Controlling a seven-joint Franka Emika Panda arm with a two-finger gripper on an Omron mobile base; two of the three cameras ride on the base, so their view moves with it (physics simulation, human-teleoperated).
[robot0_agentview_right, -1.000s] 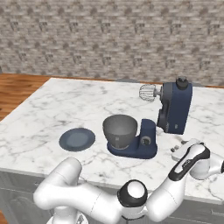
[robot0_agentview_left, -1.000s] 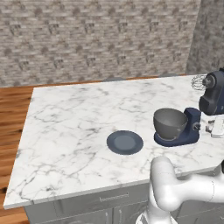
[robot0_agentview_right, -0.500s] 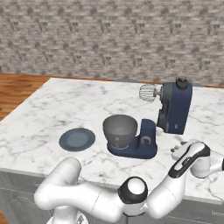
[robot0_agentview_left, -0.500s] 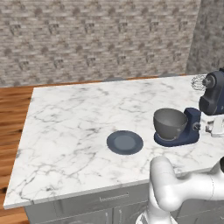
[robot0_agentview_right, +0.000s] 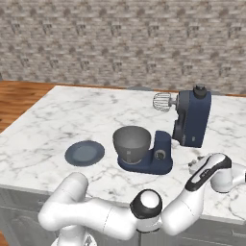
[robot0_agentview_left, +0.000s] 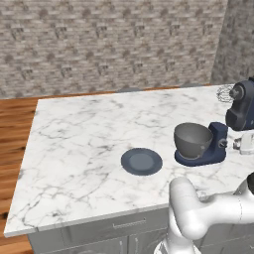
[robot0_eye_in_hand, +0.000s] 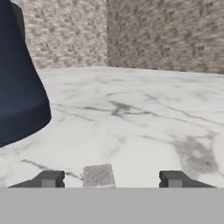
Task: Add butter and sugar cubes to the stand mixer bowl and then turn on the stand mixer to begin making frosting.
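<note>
A small greyish-tan sugar cube (robot0_eye_in_hand: 98,176) lies on the marble counter (robot0_eye_in_hand: 131,113) between the fingertips of my gripper (robot0_eye_in_hand: 111,179). The gripper is open, and both tips stand clear of the cube. In the right base view the gripper (robot0_agentview_right: 194,166) sits low on the counter, right of the stand mixer's base. The navy stand mixer (robot0_agentview_right: 192,117) has its head tilted up, with the whisk (robot0_agentview_right: 162,102) out in the air. Its dark body (robot0_eye_in_hand: 19,87) looms at the left of the hand view. The grey stand mixer bowl (robot0_agentview_left: 192,139) sits on the mixer base. The butter is out of view.
A dark blue-grey round plate (robot0_agentview_left: 142,161) lies left of the mixer, with nothing on it that I can see. The counter's front edge (robot0_agentview_left: 99,218) runs close to my base. A stone-brick wall (robot0_agentview_left: 114,44) backs the counter, and wood floor (robot0_agentview_left: 15,124) shows at the left.
My hand has shifted slightly beside the mixer base. The mixer, bowl and plate have not moved.
</note>
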